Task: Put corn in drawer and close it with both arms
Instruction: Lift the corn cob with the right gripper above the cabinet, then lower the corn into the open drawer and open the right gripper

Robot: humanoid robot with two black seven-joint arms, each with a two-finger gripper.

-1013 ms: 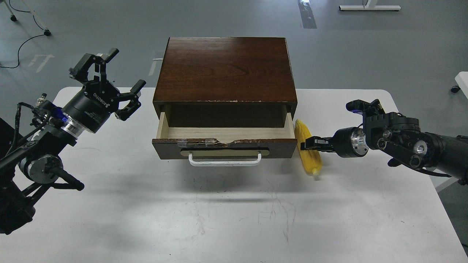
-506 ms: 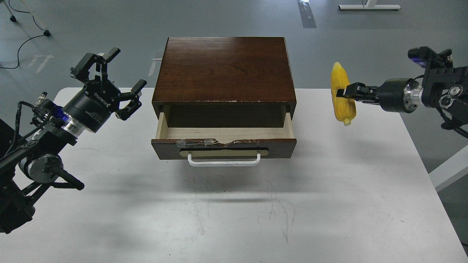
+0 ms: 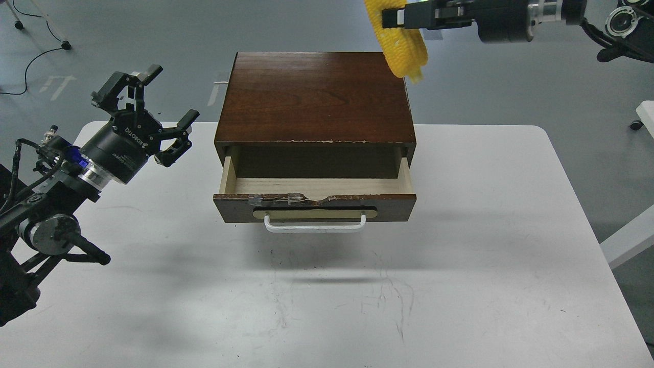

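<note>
The corn [image 3: 401, 46] hangs at the top of the frame, pinched in the right end effector [image 3: 393, 18], looks like above the cabinet's back corner. The drawer [image 3: 314, 197] sits pulled out on the counter [image 3: 460, 286]. Left end effector [image 3: 148, 112] spread wide, holding nothing, left of frame.

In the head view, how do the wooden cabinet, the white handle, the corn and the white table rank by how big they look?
Largest to smallest:
1. white table
2. wooden cabinet
3. corn
4. white handle, long but thin

The corn is cut off by the top edge and held high, nearer the camera, and still looks bigger than the handle.
</note>
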